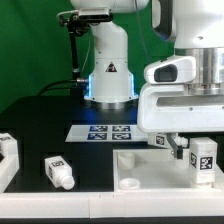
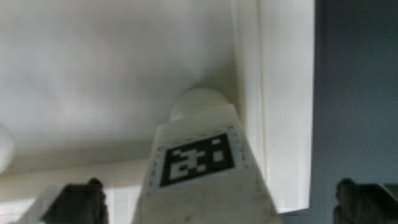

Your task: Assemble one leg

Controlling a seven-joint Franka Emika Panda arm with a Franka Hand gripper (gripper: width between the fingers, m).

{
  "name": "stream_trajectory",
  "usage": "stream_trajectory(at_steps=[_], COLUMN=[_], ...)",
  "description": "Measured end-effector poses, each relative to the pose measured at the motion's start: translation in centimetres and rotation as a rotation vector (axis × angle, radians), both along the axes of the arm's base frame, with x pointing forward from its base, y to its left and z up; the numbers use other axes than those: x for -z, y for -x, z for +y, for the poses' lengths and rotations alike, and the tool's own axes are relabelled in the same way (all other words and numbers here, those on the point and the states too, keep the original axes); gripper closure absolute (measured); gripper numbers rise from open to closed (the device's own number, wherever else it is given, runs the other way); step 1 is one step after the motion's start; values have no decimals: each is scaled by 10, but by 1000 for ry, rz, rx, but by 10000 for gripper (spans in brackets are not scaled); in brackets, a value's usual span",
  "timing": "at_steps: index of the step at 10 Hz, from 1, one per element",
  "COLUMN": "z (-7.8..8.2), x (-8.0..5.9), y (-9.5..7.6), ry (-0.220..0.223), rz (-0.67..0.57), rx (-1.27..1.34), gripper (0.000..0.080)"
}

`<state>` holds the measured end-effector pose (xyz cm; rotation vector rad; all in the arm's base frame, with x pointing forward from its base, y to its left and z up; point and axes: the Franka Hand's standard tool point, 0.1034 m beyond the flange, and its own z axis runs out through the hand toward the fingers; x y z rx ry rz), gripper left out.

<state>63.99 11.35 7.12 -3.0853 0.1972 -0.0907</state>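
A white leg (image 1: 203, 160) with a black-and-white tag stands at the right part of the white recessed panel (image 1: 135, 165), on the exterior view's right. My gripper (image 1: 190, 150) hangs right over it, one dark finger (image 1: 177, 146) showing beside the leg. In the wrist view the leg (image 2: 199, 165) lies between my fingertips (image 2: 80, 203), which stand wide apart and clear of its sides. The gripper (image 2: 217, 205) is open. The panel's white surface (image 2: 89, 80) fills most of that view.
Two more legs are on the exterior view's left: one lies on the black table (image 1: 58, 171), one lies at the edge (image 1: 8, 150). The marker board (image 1: 105, 131) lies in the middle, in front of the robot base (image 1: 110, 75).
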Motion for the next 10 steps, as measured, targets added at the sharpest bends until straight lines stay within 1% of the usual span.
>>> stream_trajectory(at_steps=[2,3,5,7,9,10], z=[0,0,1,0,-1,0], x=[1,1,1,1,2,2], y=[0,0,0,0,1,1], ry=[-1,-6,-17,-39,-68,-99], rz=[2,4,11,23,51,75], rx=[19,62,205,427,700,883], gripper=[419,516,515,515,515,515])
